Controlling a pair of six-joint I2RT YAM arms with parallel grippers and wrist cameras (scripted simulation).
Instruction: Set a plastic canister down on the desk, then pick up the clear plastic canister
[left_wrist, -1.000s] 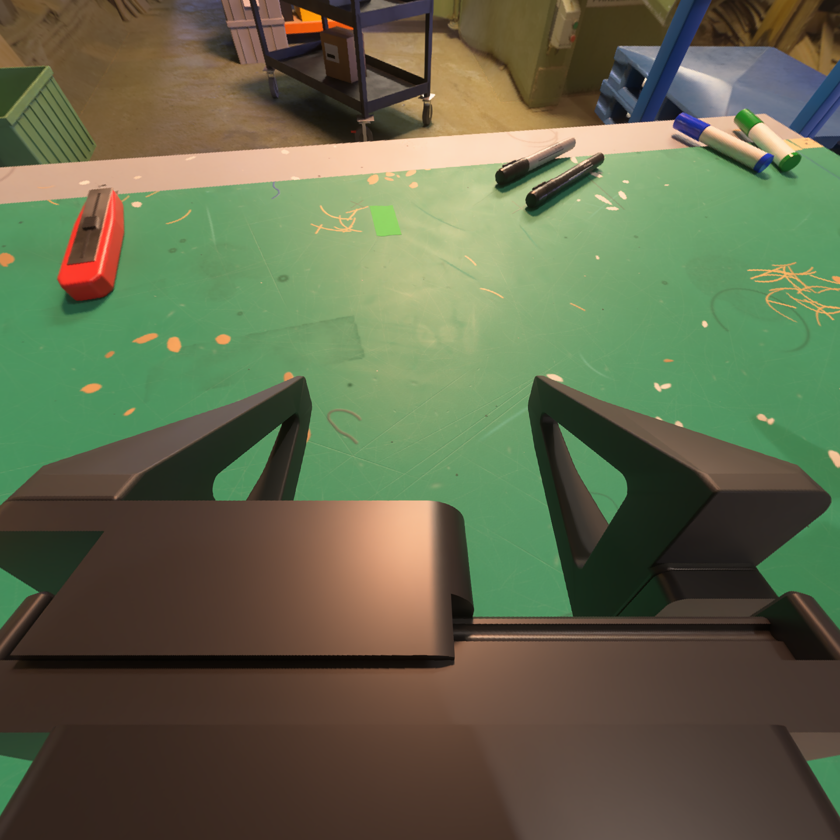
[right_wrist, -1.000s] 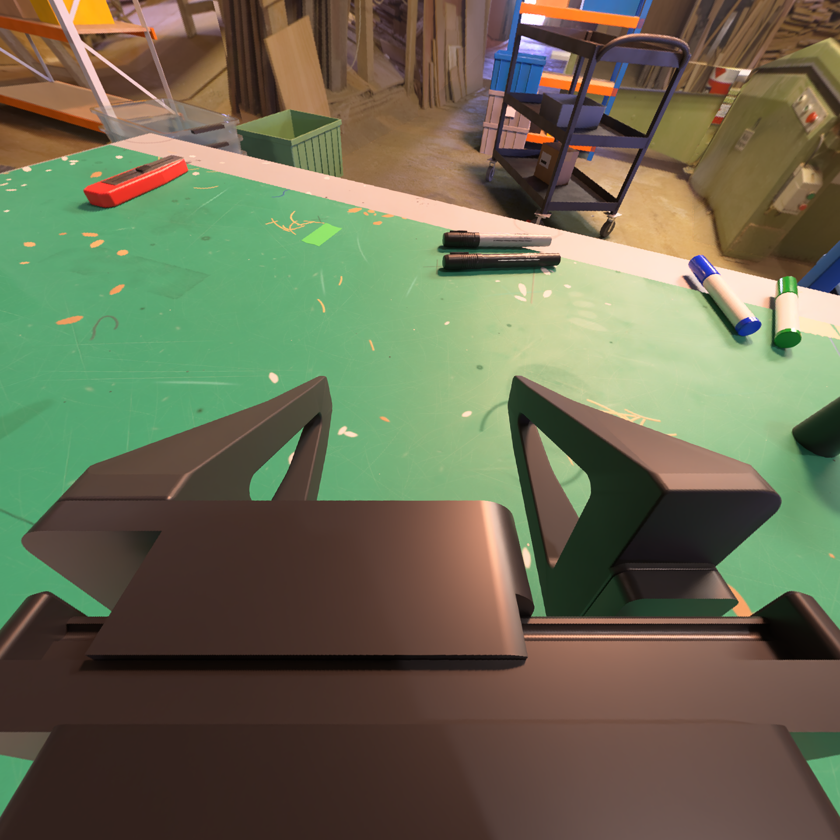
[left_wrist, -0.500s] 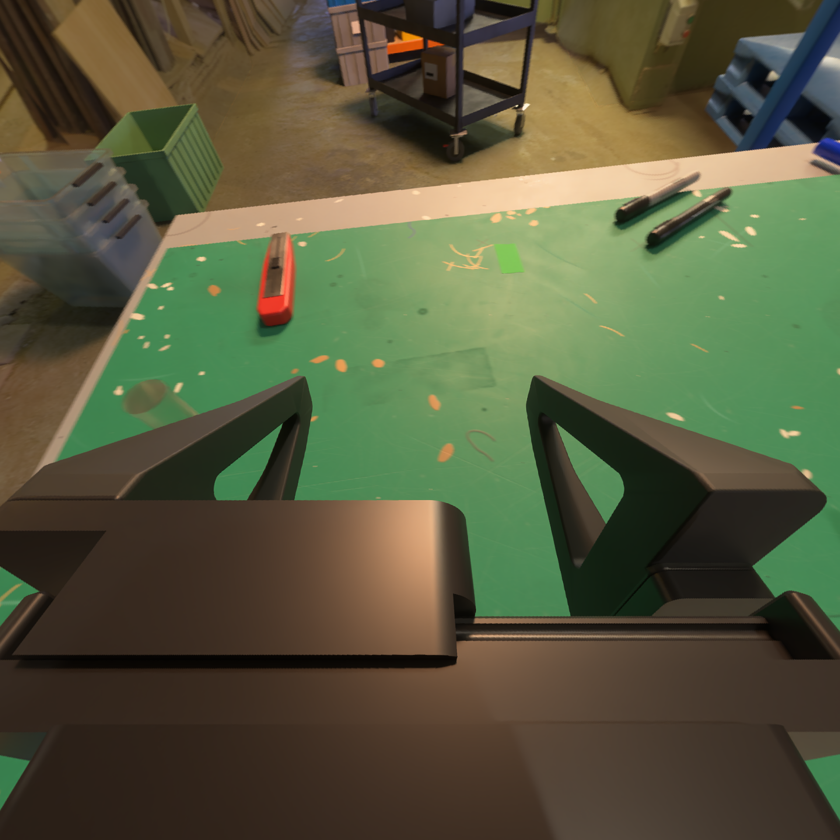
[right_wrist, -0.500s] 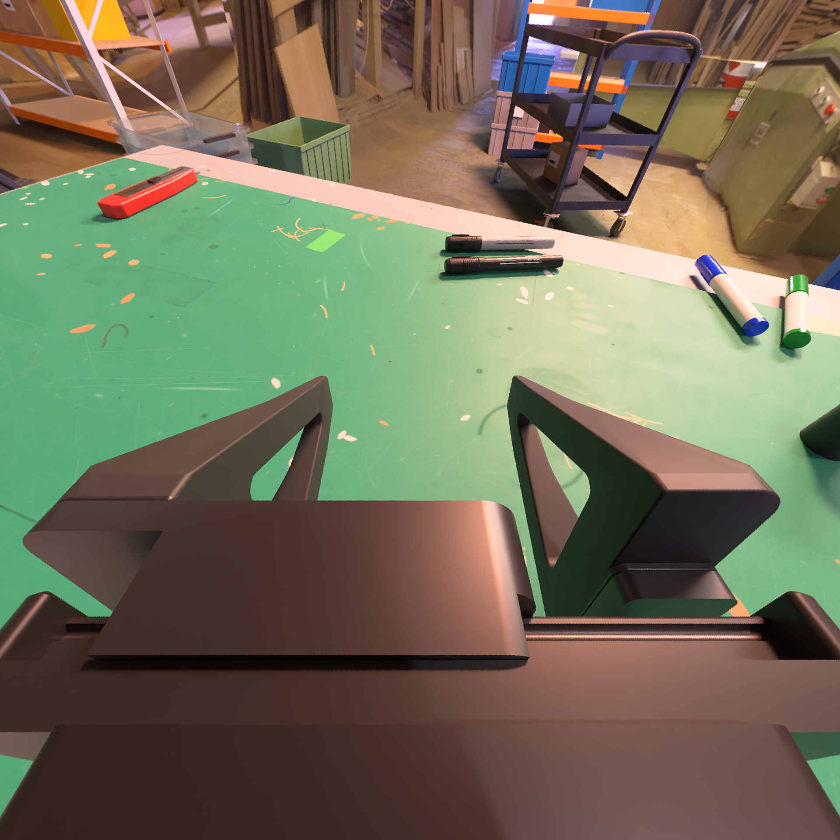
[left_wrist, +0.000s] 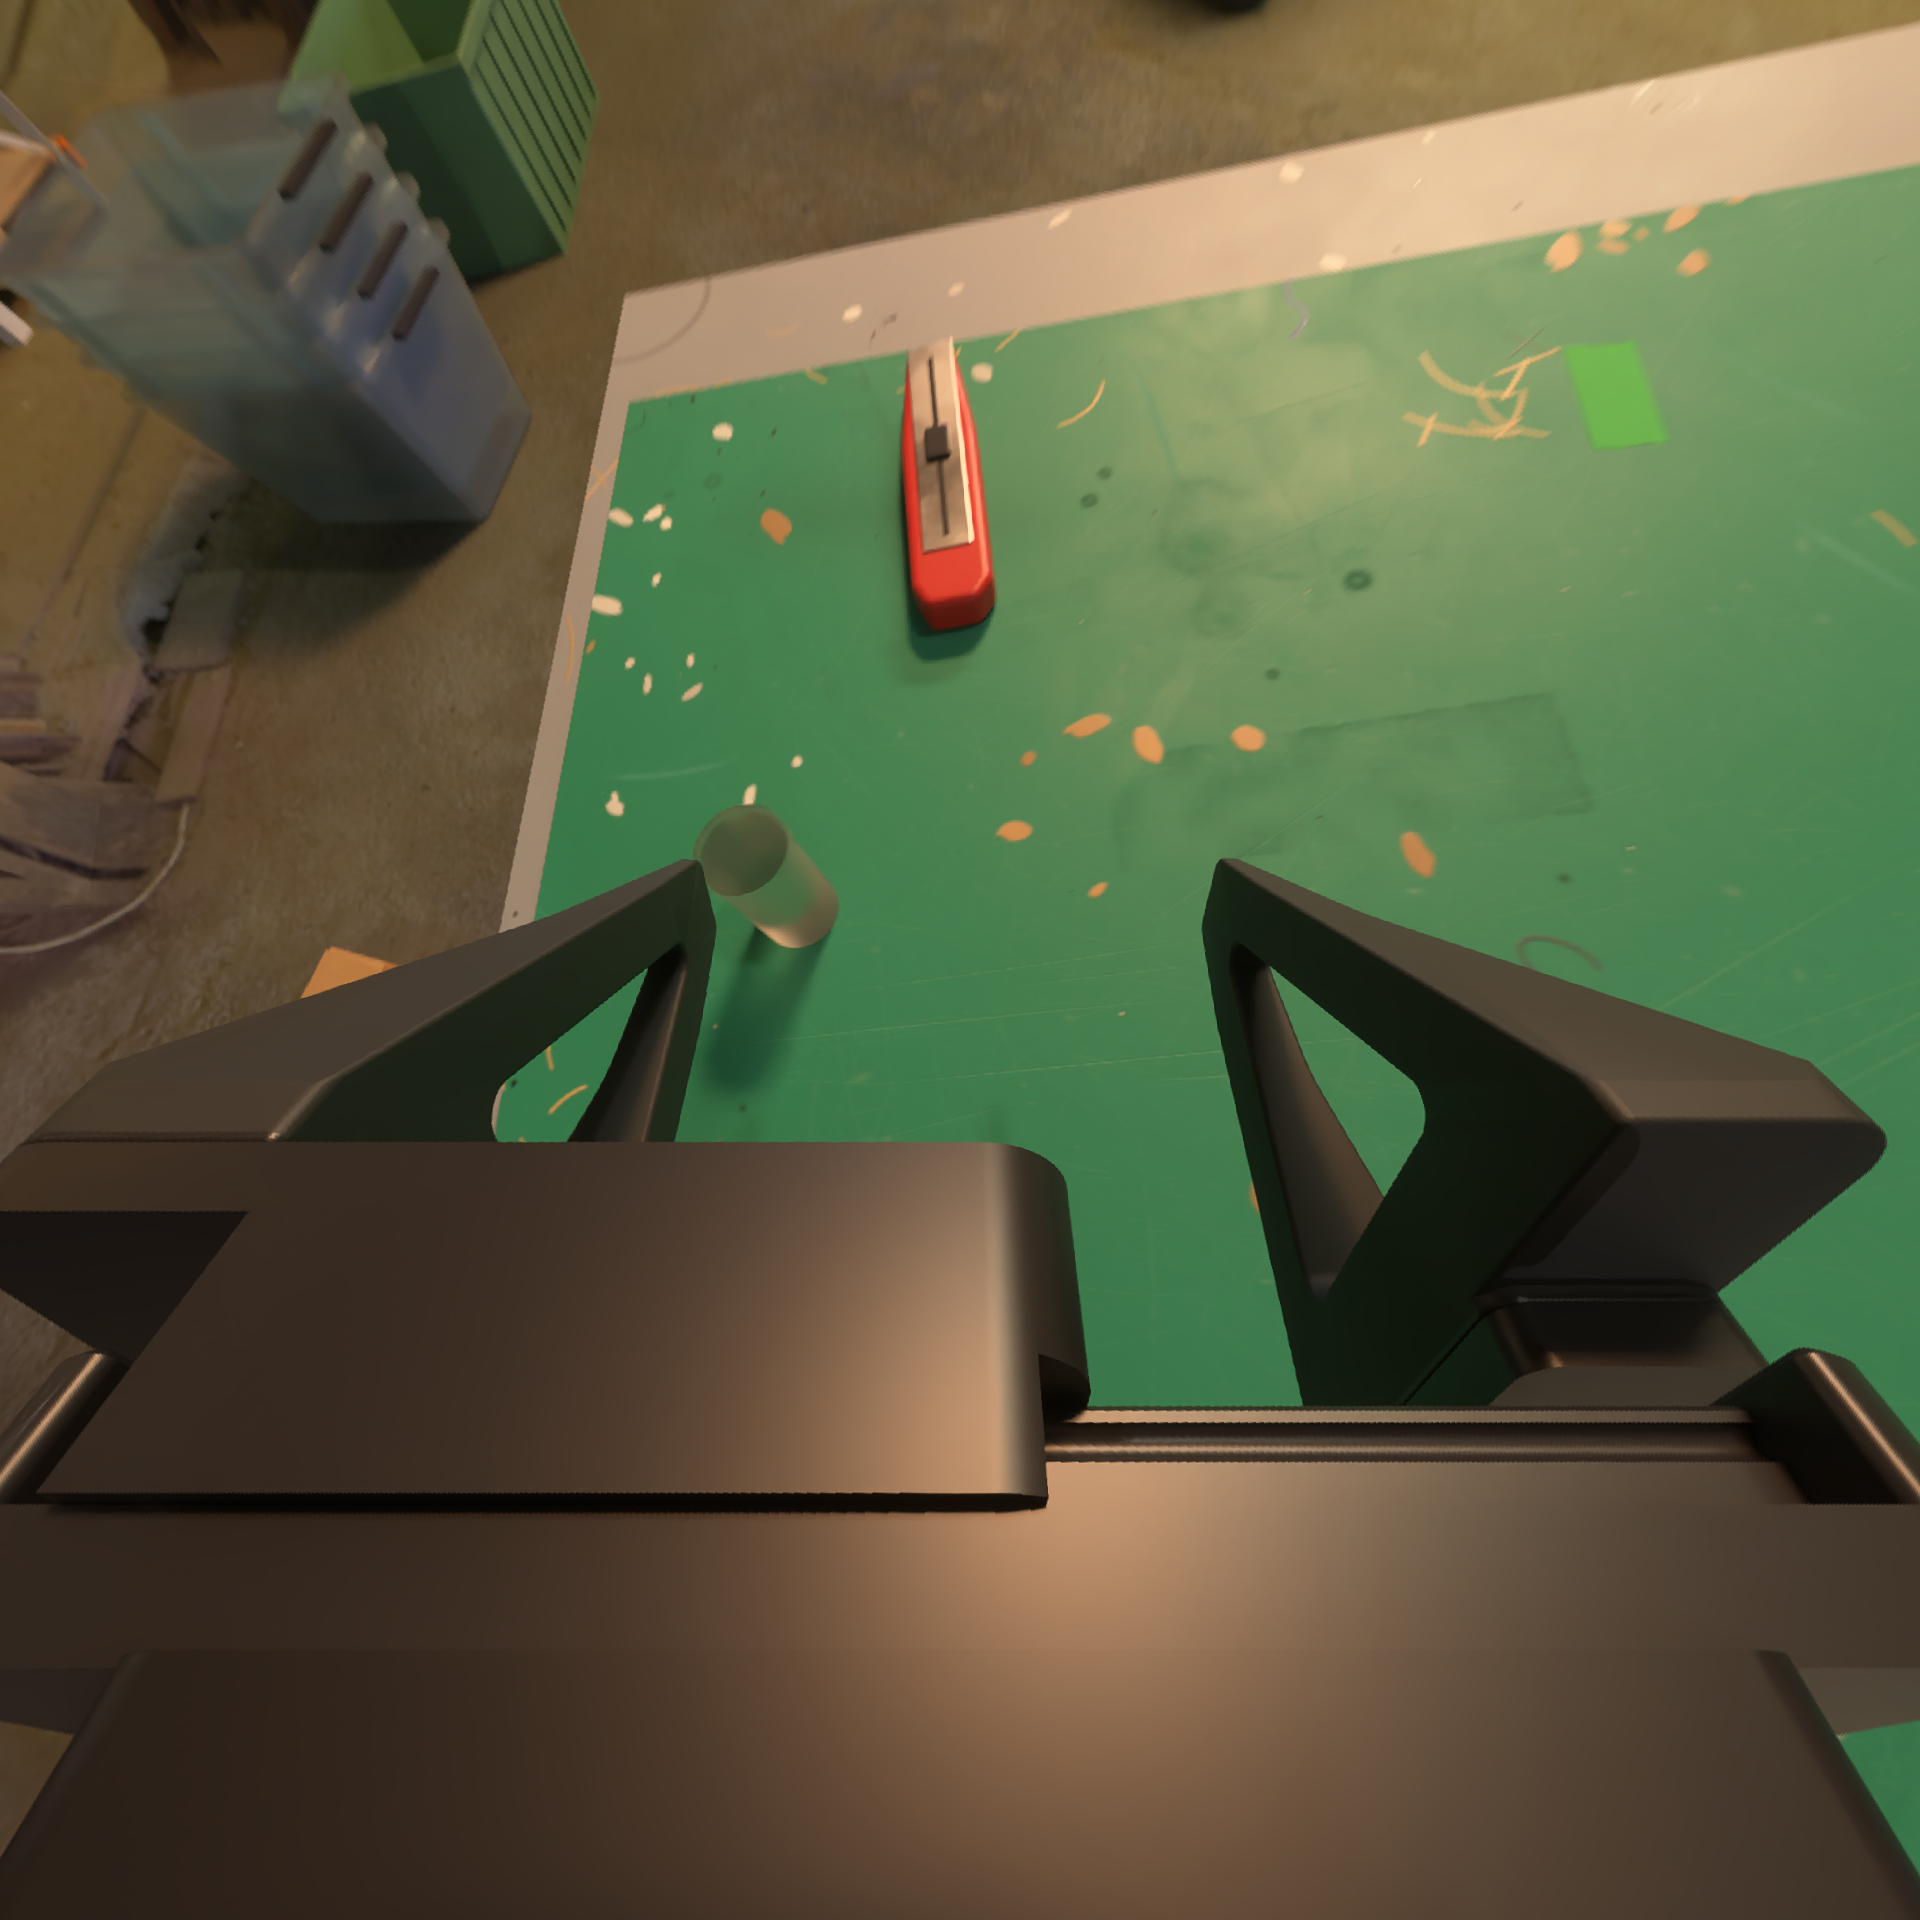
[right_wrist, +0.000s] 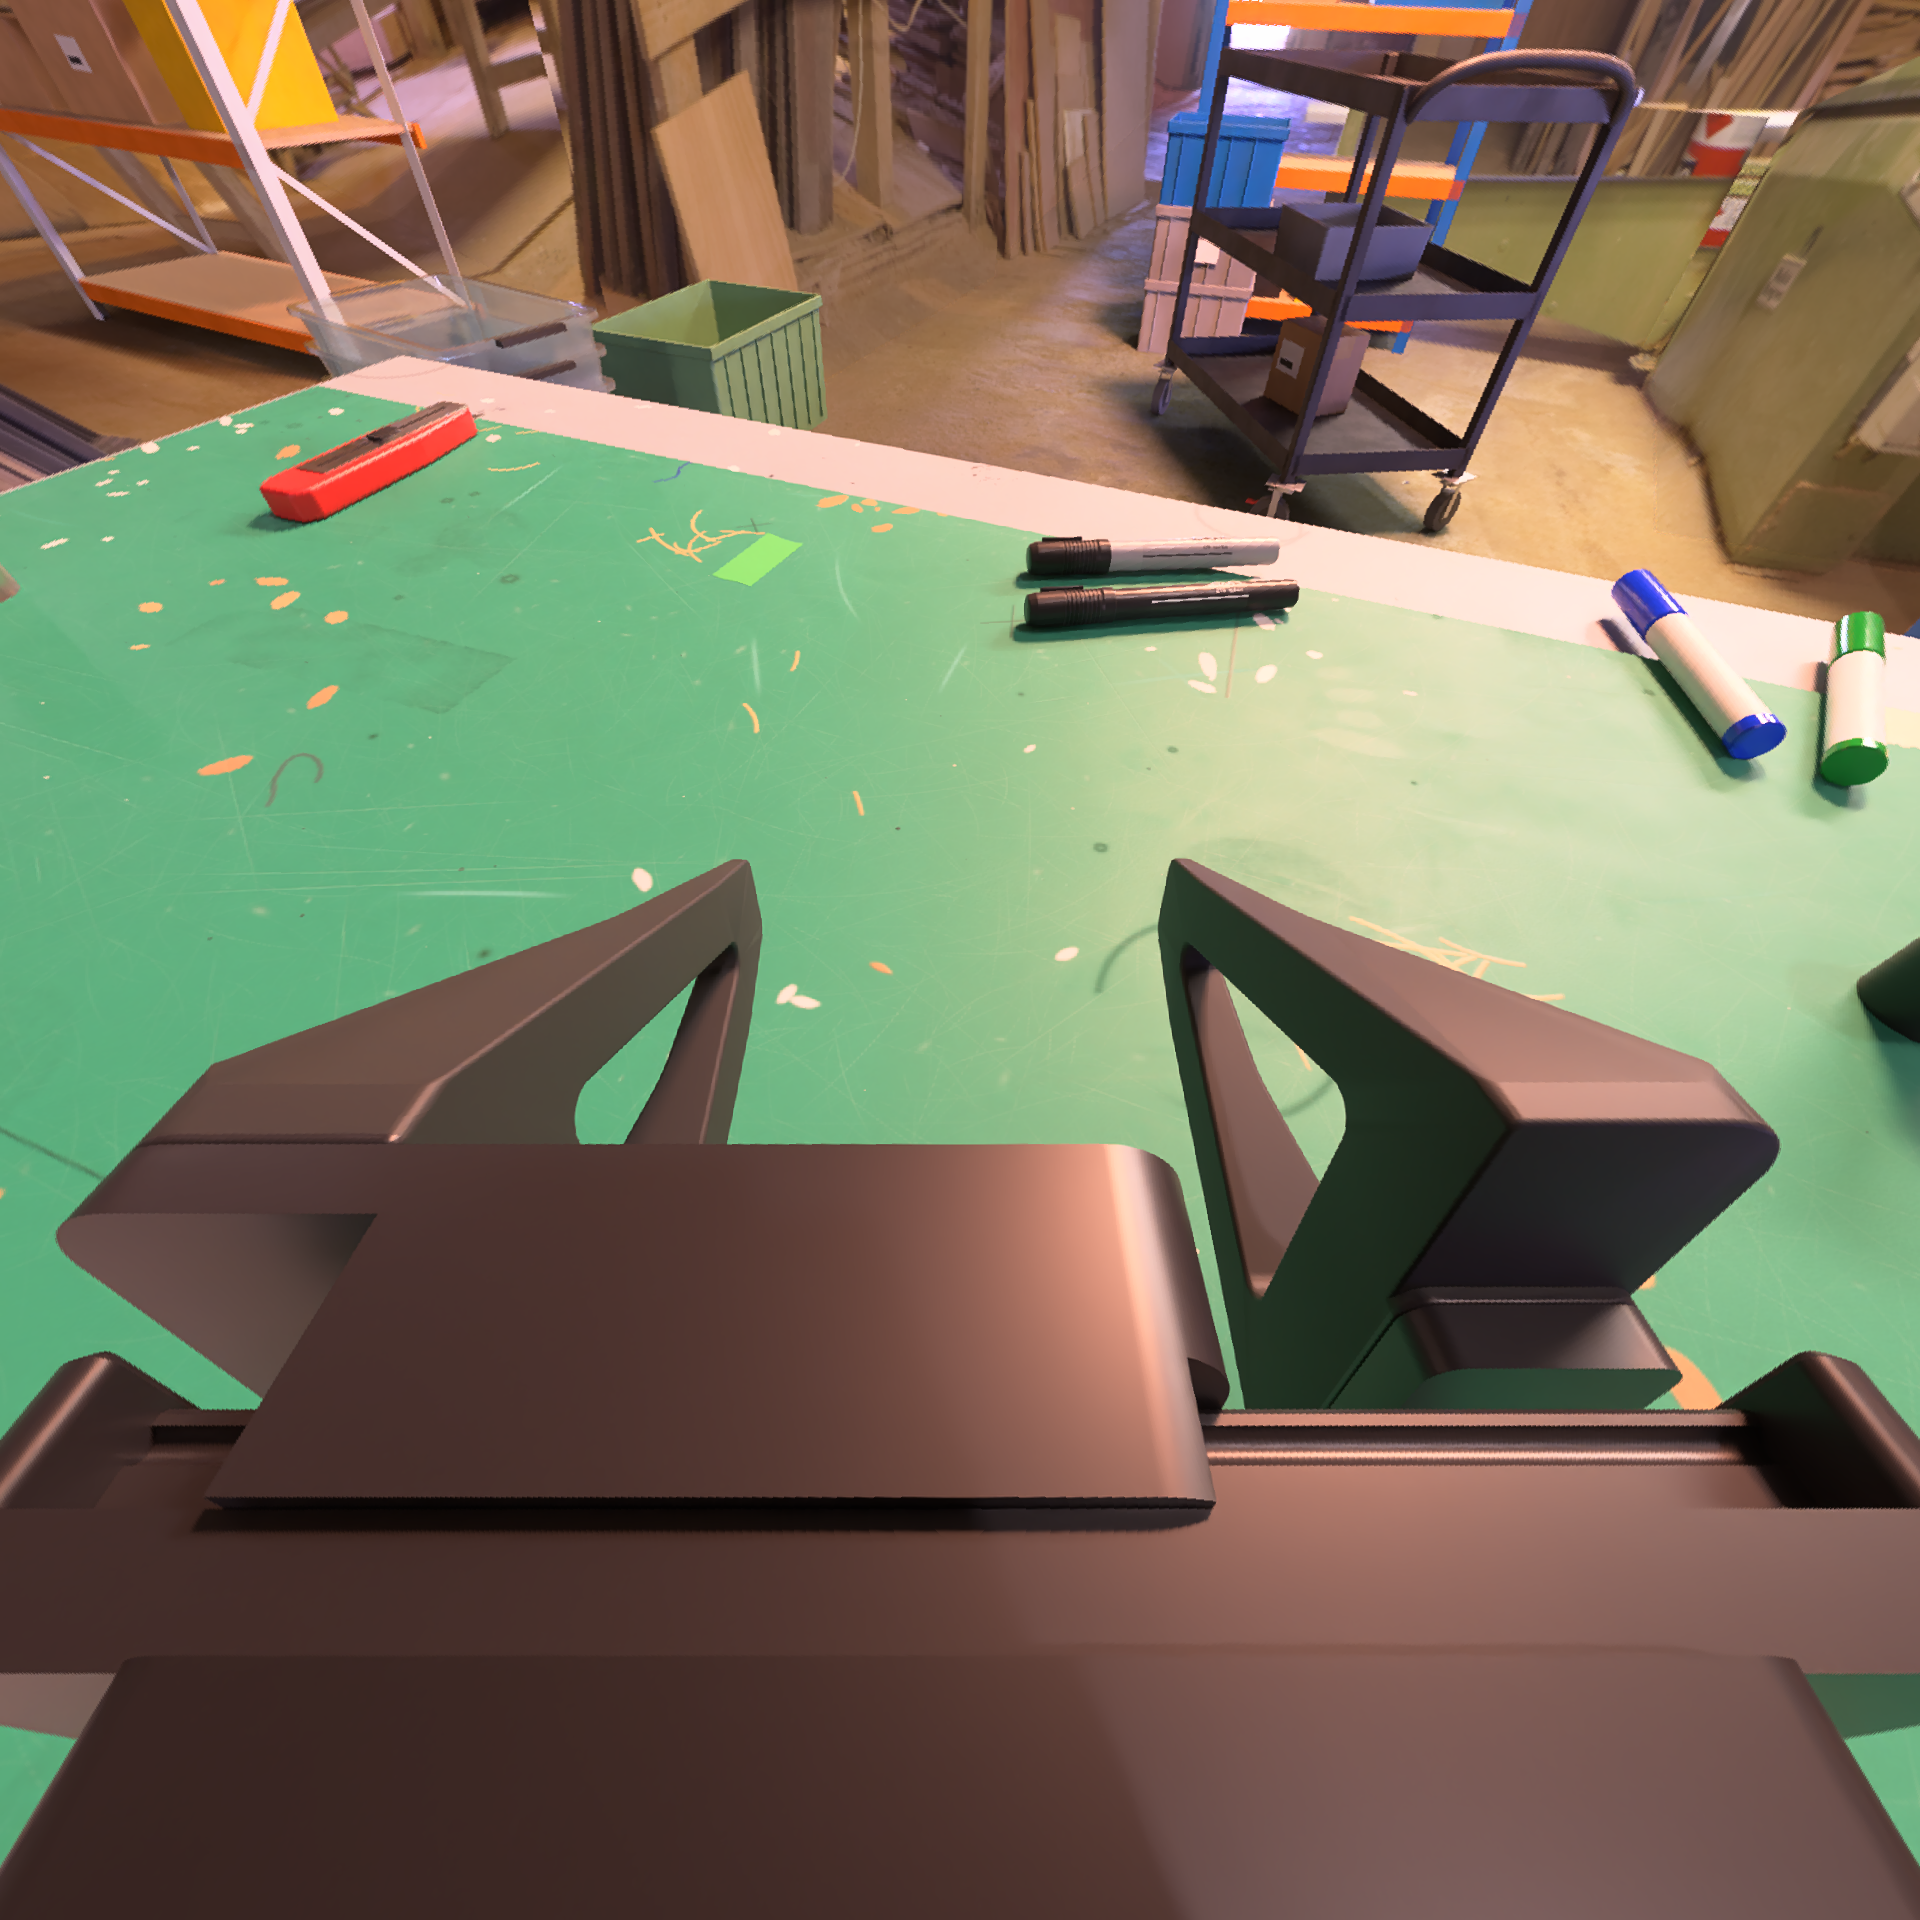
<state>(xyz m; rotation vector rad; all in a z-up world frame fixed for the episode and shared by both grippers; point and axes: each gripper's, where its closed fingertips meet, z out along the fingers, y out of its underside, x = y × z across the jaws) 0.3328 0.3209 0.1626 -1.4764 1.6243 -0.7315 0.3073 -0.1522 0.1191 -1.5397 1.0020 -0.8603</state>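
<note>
A small clear plastic canister (left_wrist: 767, 878) stands on the green desk mat (left_wrist: 1351, 644) near the desk's left edge, in the left wrist view. My left gripper (left_wrist: 956, 883) is open and empty above the mat; the canister sits just past its left fingertip (left_wrist: 691, 894), not between the fingers. My right gripper (right_wrist: 961, 883) is open and empty over the middle of the mat (right_wrist: 935, 748). The canister does not show clearly in the right wrist view.
A red utility knife (left_wrist: 943, 488) lies beyond the canister; it also shows in the right wrist view (right_wrist: 369, 459). Two black markers (right_wrist: 1158, 577), a blue-capped marker (right_wrist: 1699, 665) and a green-capped marker (right_wrist: 1855, 701) lie near the far edge. A dark object (right_wrist: 1896, 997) sits at the right.
My left gripper has swung left and tilted down toward the desk's left edge, bringing the clear canister into view by its left finger. The right gripper has stayed nearly in place.
</note>
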